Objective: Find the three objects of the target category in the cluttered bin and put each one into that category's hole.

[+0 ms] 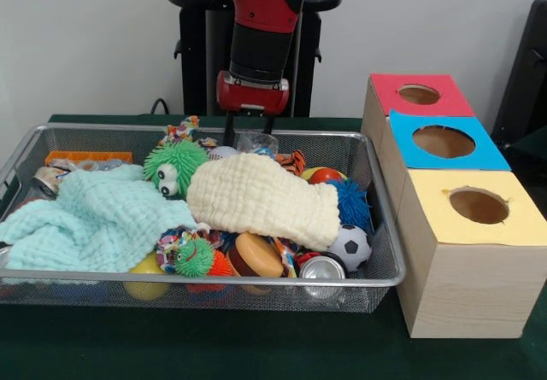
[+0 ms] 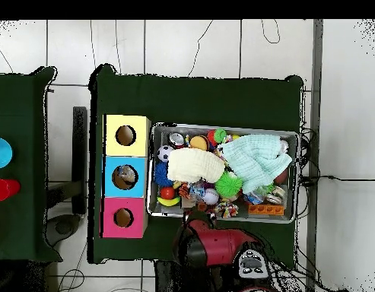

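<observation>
A wire mesh bin [image 1: 214,279] holds a heap of toys and cloths. A cream cloth [image 1: 261,196] and a mint cloth [image 1: 94,218] cover much of the heap. A green fuzzy toy with eyes [image 1: 173,165], a blue spiky ball [image 1: 350,202], a soccer ball [image 1: 350,245], a can [image 1: 320,269] and an orange disc [image 1: 256,254] show. My gripper [image 1: 250,134] hangs open at the bin's far rim, its fingers behind a clear plastic item [image 1: 256,143]. Three wooden boxes have holes in red [image 1: 419,94], blue [image 1: 443,141] and yellow [image 1: 479,205] tops.
From above, the boxes [image 2: 125,176] stand in a row left of the bin [image 2: 224,128], with my arm [image 2: 217,243] below it. An orange block [image 1: 88,155] lies at the bin's far left corner. The green cloth-covered table [image 1: 256,346] runs in front.
</observation>
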